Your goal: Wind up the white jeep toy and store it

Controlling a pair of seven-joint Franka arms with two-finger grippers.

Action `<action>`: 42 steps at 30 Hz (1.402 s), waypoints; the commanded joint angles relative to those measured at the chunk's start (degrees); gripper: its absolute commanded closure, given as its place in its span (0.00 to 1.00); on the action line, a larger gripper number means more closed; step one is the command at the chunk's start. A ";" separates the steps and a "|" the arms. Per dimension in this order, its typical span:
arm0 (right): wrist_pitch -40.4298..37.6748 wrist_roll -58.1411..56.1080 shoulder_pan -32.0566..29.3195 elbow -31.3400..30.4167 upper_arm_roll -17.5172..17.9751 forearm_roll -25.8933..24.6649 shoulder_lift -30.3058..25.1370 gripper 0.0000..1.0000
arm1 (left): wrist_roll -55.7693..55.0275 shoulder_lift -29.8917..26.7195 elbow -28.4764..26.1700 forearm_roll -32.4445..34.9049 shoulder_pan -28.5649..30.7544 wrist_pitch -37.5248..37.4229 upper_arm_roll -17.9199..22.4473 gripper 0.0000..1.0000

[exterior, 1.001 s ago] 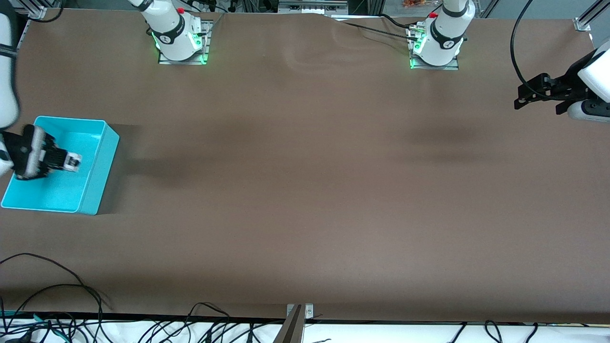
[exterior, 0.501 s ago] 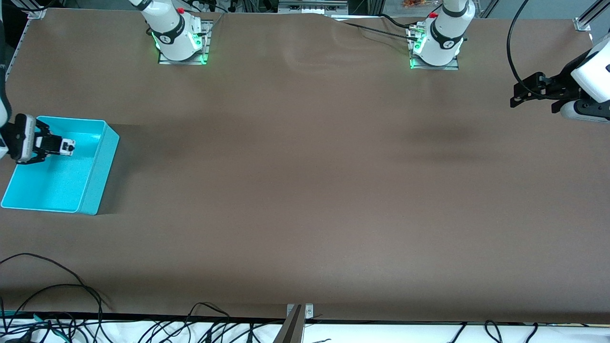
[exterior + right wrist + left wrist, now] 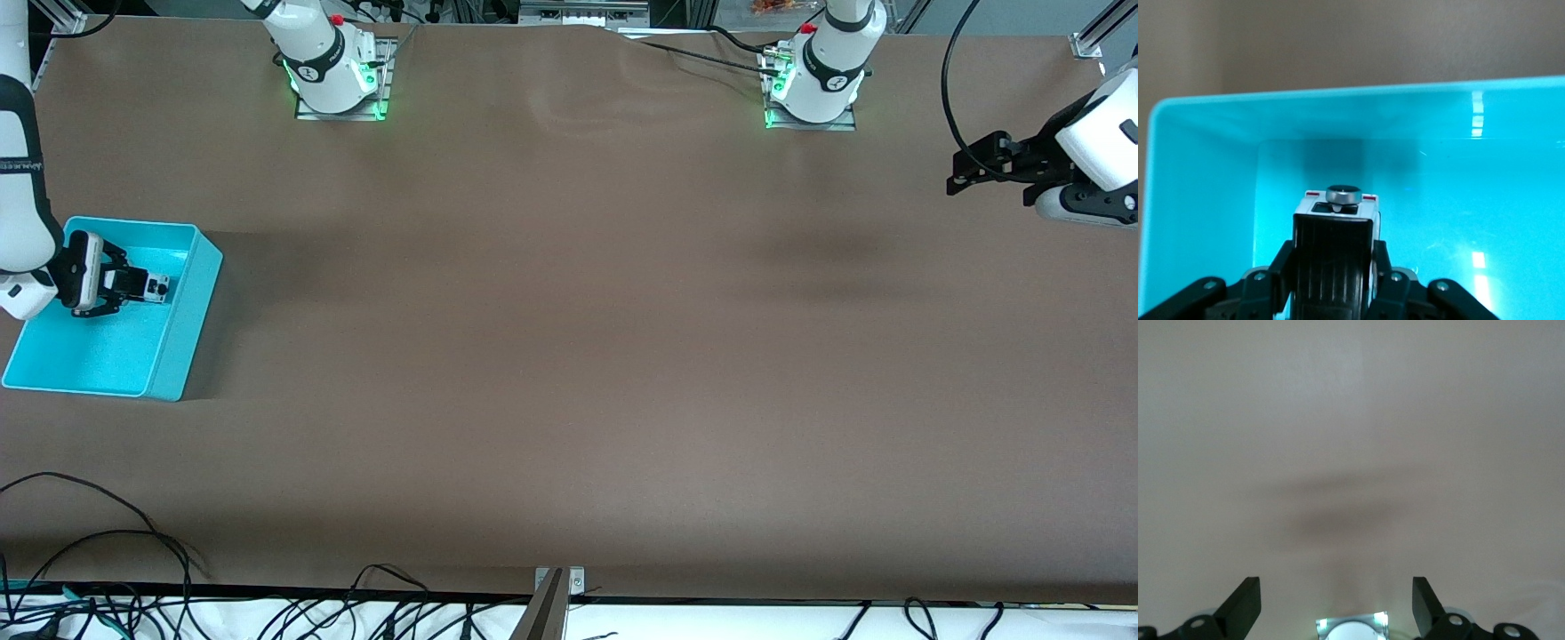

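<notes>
A wide brown table [image 3: 569, 356] fills the scene, with loose black cables [image 3: 107, 551] hanging along the edge nearest the front camera. At the right arm's end of the table stands a turquoise bin [image 3: 191, 311].

The right gripper [image 3: 153, 286] is over the inside of this bin, and its fingers [image 3: 1331, 260] are closed tight on the white jeep toy [image 3: 158, 287]. In the right wrist view the toy [image 3: 1338, 208] sits between the two fingers, its pale body showing just past the fingertips, and a small round knob [image 3: 1343, 195] stands up on top of it. I cannot tell if the toy already touches the bin floor or hangs a little above it.

The toy looks like hard plastic, very light and stiff, so it should not bend under the grip. It is about as long as the fingers, and its smooth sides may slip or turn between the pads if the squeeze is off-centre. The flat sides of the body, where the fingers are now, seem the best place to hold; the knob and the wheels look more delicate.

The left gripper [image 3: 965, 169] waits above the table at the left arm's end, its fingers [image 3: 1245, 607] spread wide and holding nothing.
</notes>
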 commanded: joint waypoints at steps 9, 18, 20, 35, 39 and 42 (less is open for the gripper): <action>1.45 -3.83 -1.17 0.49 0.19 3.99 1.94 0.00 | -0.54 0.49 1.71 1.44 -0.29 -1.91 -0.82 0.00; -0.92 -4.01 -0.56 2.68 0.27 3.90 1.50 0.00 | -0.27 0.31 1.80 2.58 -0.03 -1.91 -0.82 0.00; -3.73 -3.66 -0.47 4.44 0.36 3.90 1.15 0.00 | -0.27 0.31 1.80 2.58 -0.11 -1.91 -0.82 0.00; -23.68 17.68 3.83 22.54 0.54 3.73 -0.87 0.00 | -0.18 0.31 1.80 3.28 -0.20 -1.91 -0.73 0.00; -26.32 27.87 5.68 24.92 0.63 3.38 -2.63 0.00 | -0.18 0.31 1.80 3.28 -0.20 -1.91 -0.73 0.00; -28.08 36.04 7.52 26.41 0.54 3.29 -3.77 0.00 | -0.18 0.40 1.80 3.28 -0.20 -1.91 -0.73 0.00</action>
